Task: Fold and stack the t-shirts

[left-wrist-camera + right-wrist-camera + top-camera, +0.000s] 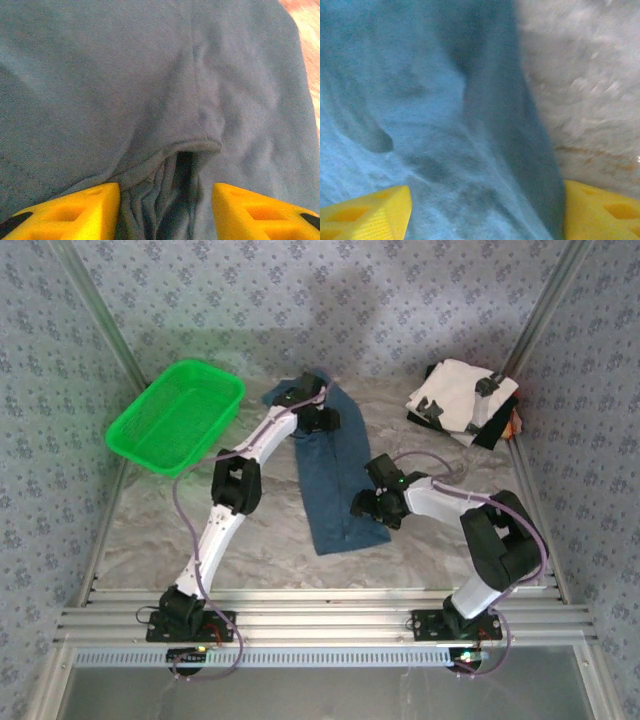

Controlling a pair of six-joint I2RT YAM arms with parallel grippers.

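A dusty-blue t-shirt (pixel 335 480) lies folded into a long strip down the middle of the table. My left gripper (pixel 322 420) is pressed onto its far end. In the left wrist view the yellow fingers (pixel 75 210) stand apart, and wrinkled blue cloth (pixel 150 75) is bunched between them at the gripper (pixel 166 200). My right gripper (pixel 365 506) sits at the strip's near right edge. It (pixel 487 205) is open and straddles the cloth's edge (pixel 420 100). A stack of folded t-shirts (pixel 465 400), the top one white with black patches, rests at the back right.
A green mesh basket (pixel 175 415) stands at the back left. The pale marbled tabletop (pixel 585 90) shows to the right of the shirt's edge. Patterned walls close in on three sides, and a metal rail runs along the near edge.
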